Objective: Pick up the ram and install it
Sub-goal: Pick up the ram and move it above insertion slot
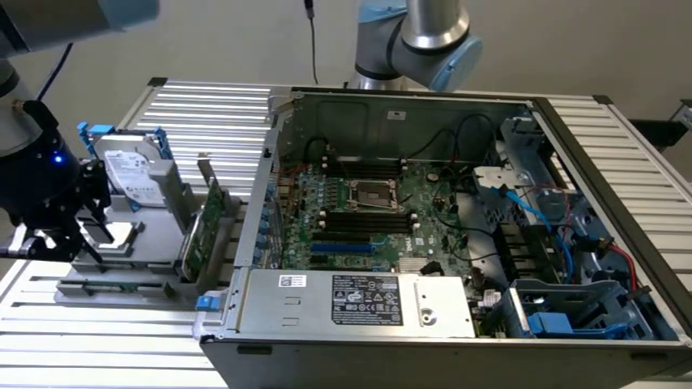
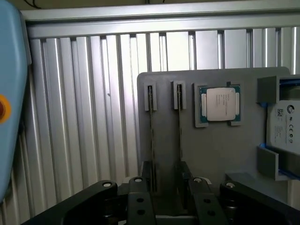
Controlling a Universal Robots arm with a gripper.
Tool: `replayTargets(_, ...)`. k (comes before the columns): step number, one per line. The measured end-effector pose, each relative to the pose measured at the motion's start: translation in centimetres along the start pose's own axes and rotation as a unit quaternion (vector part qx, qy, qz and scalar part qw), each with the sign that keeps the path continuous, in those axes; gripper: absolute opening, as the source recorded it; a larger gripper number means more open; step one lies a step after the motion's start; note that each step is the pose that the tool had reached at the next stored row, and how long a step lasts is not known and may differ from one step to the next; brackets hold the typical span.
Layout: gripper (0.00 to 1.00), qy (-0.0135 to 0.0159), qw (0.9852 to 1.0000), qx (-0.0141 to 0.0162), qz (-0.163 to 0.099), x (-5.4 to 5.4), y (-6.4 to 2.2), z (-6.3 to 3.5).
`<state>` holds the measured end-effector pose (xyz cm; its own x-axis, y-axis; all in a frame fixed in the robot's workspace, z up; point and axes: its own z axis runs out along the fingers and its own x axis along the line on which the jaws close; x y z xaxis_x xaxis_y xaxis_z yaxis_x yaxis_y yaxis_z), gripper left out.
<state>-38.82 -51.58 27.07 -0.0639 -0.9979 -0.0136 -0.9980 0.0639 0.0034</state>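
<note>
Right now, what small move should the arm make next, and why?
Probably a small sideways shift. The jaws, apparently open, sit midway between one ram stick and another, both standing in the grey holder, so neither is centred for a grasp.

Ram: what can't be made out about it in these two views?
- Wrist view: the ram stands edge-on in the grey fixture, hiding its chips.
- Wrist view: one end passes behind the open gripper, so contact cannot be judged.
- Wrist view: the hard drive is cut by the picture's edge.
- Exterior view: the motherboard slots are too small to tell filled from empty.
</note>
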Motion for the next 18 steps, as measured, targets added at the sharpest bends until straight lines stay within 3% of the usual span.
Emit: replayTargets(18,0.36,0.0001,0.9997,-0.0004,-0.026,0.7,-0.04,3.27)
